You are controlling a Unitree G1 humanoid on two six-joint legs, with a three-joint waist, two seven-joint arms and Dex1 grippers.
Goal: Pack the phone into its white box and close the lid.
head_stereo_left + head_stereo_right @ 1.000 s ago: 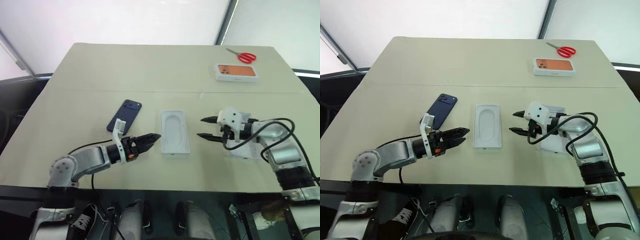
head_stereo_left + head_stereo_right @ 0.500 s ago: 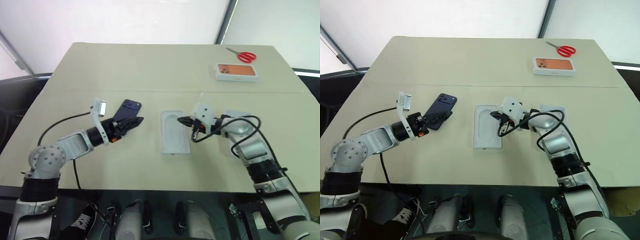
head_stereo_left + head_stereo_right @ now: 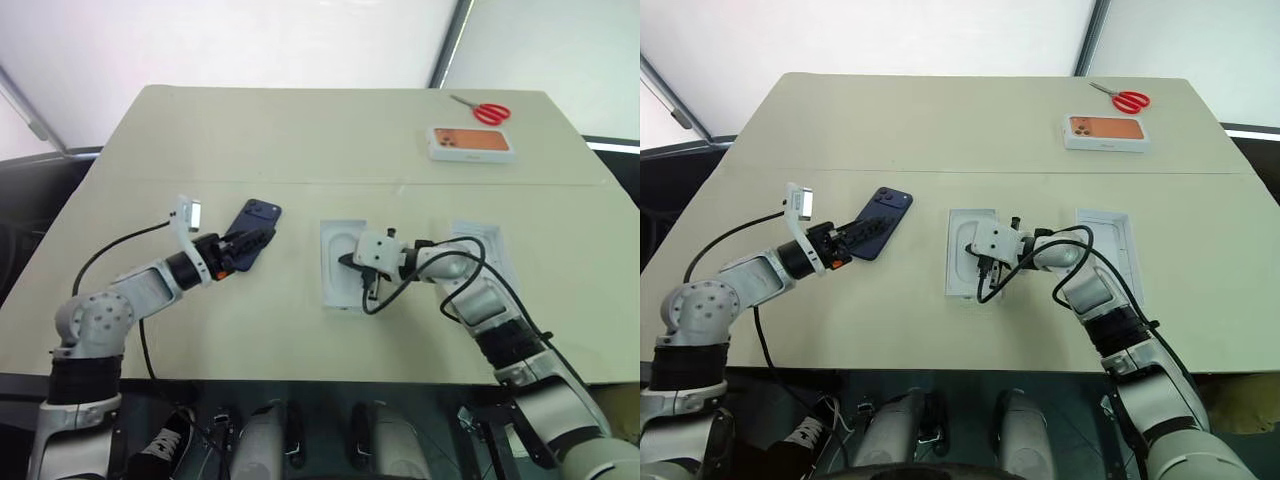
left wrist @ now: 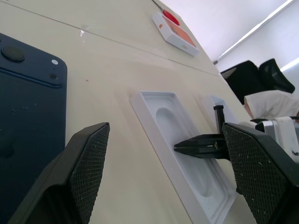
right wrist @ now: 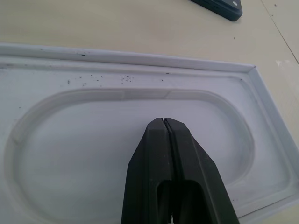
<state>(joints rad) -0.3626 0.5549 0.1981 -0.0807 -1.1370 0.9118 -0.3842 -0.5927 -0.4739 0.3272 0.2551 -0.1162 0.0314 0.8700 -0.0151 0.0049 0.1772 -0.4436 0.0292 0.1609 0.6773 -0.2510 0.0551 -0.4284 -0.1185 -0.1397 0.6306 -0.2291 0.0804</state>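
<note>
Over the last second both arms have swung left over the desk: the left tool (image 3: 248, 246) now sits spread wide at the near end of the phone (image 3: 255, 225), one finger over it and one beside it, nothing clamped yet. The right tool (image 3: 347, 262) has snapped fully clenched on nothing and moved left, its tip now poised over the oval recess of the thin white insert (image 3: 338, 262); can't tell from the head views whether it touches. Phone lies flat, camera cluster toward the far edge, left of centre. A shallow white tray (image 3: 490, 255) lies toward the right edge, likely the white box or its lid, can't tell which. Orange-picture box (image 3: 472, 143) and red scissors (image 3: 482, 110) sit at the far right corner, untouched. Read: left arm is set up for the phone pick, right looks about to nudge or pin the insert; packing not started
</note>
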